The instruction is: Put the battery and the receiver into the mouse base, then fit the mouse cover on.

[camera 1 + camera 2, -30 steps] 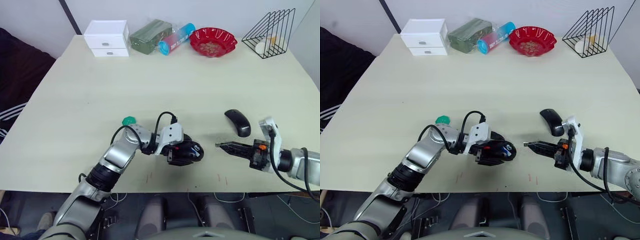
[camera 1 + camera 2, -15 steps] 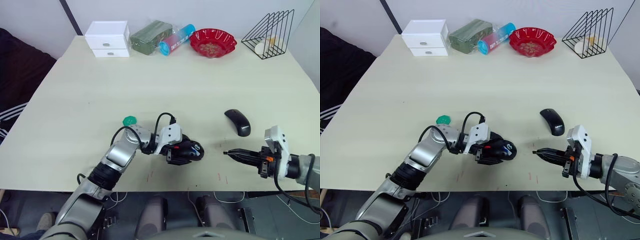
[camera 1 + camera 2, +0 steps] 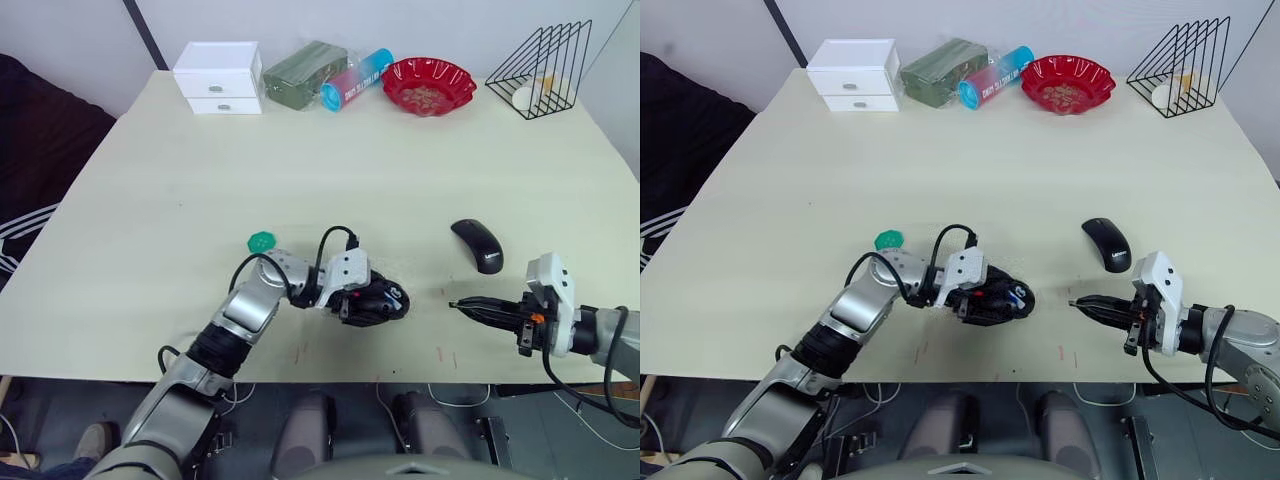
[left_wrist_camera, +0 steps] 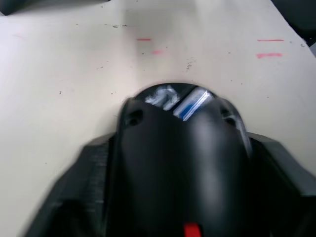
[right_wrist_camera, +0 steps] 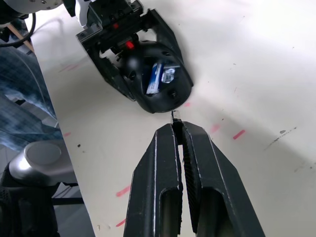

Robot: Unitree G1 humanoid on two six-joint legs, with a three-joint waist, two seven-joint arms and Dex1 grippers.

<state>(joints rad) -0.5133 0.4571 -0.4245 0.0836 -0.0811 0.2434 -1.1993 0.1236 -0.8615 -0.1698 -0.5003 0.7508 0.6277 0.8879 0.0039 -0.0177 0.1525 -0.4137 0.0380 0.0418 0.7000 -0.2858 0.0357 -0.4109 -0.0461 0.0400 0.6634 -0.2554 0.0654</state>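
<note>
Head views: left claw [image 3: 372,303] clamps the mouse base [image 3: 385,301] near the counter's [image 3: 330,160] front edge; the mouse cover [image 3: 477,244] lies well apart toward the right, beyond the right claw [image 3: 460,304]. Left wrist view: black fingers flank the mouse base [image 4: 182,163], blue battery [image 4: 192,103] showing. Right wrist view: right claw [image 5: 176,126] pressed together, pinching a tiny receiver [image 5: 174,116] just beside the base [image 5: 155,79].
</note>
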